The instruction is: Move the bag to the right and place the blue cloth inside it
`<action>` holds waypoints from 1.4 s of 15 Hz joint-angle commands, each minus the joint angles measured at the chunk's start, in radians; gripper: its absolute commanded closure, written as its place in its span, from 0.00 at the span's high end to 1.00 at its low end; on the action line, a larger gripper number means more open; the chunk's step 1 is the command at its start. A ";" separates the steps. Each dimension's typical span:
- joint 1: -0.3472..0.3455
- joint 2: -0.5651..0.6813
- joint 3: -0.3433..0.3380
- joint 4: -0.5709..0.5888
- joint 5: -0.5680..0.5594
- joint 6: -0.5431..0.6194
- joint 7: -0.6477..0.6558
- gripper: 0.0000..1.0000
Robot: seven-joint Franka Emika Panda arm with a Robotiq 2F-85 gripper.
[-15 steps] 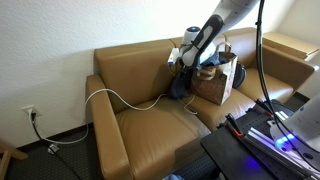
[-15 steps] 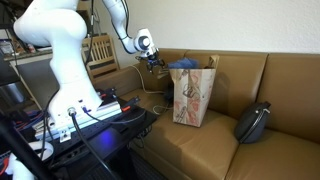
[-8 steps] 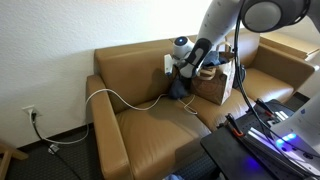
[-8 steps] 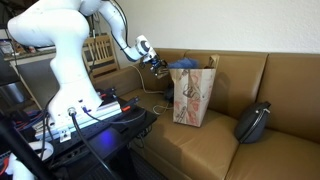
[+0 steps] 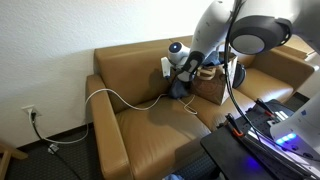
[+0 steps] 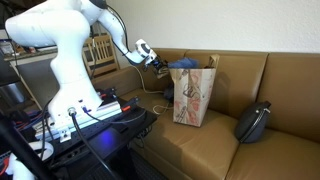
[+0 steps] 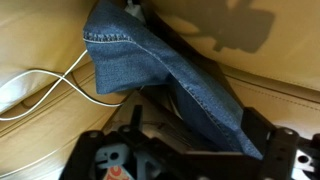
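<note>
A blue denim cloth (image 5: 180, 88) lies crumpled against the sofa back, just beside the brown paper bag (image 5: 217, 82). The bag stands upright on the sofa seat and also shows in an exterior view (image 6: 193, 95). My gripper (image 5: 177, 65) is just above the cloth, close to the bag's side (image 6: 157, 63). In the wrist view the cloth (image 7: 150, 60) fills the middle and runs down between my gripper's (image 7: 195, 128) jaws, which stand wide apart on either side of it. The jaws are open.
A white cable (image 5: 120, 98) loops over the sofa seat next to the cloth and shows in the wrist view (image 7: 40, 95). A black bag-like object (image 6: 252, 122) lies on the seat on the bag's other side. Cluttered equipment stands in front of the sofa (image 5: 260, 140).
My gripper has moved a little sideways, staying near the blue cloth. The bag and cloth have not moved.
</note>
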 commanded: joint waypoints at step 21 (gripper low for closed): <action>-0.214 0.371 -0.028 0.519 -0.056 -0.245 -0.072 0.52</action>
